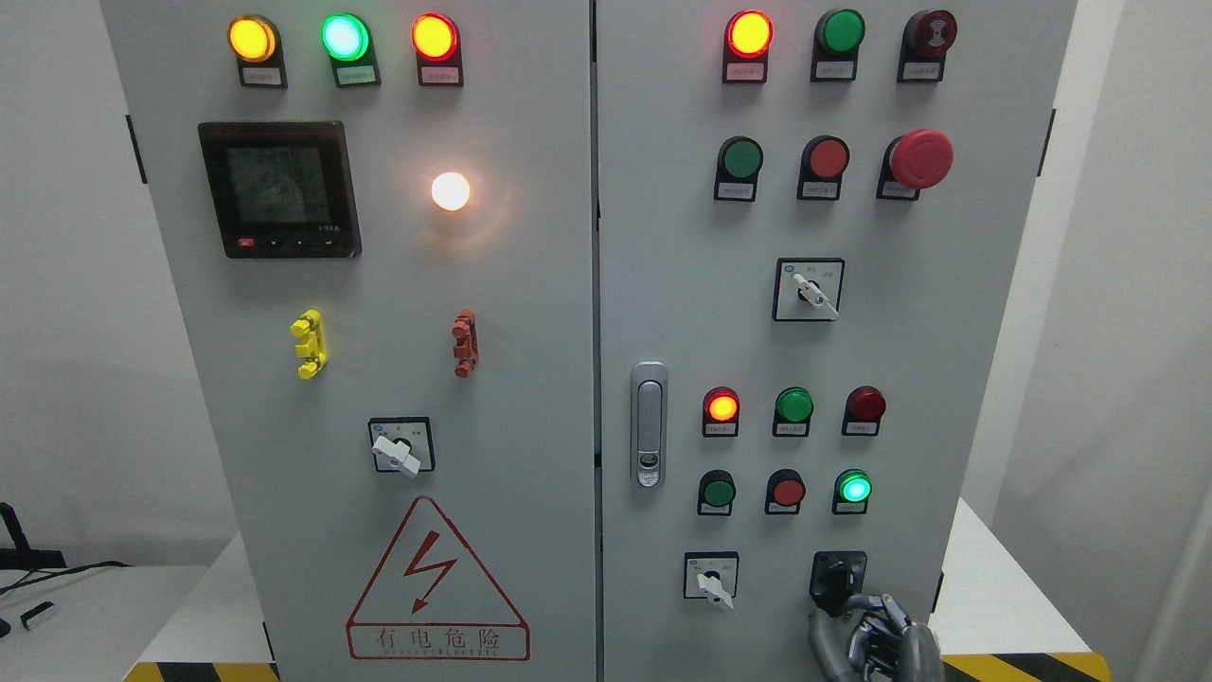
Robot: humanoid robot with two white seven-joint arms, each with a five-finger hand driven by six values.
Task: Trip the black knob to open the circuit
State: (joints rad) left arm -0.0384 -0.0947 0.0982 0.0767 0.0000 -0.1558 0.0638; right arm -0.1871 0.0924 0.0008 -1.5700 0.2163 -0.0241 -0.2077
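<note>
Right hand [876,630] fingers curled on black knob [836,578]

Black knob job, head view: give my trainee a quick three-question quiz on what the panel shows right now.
1. True or false: the right hand has fingers on the black knob.
2. Which light just above the black knob is lit? A) green lamp B) red button C) dark green button
3. Fill in: the warning triangle sits on the ___ door.

Key: 1 true; 2 A; 3 left.
</note>
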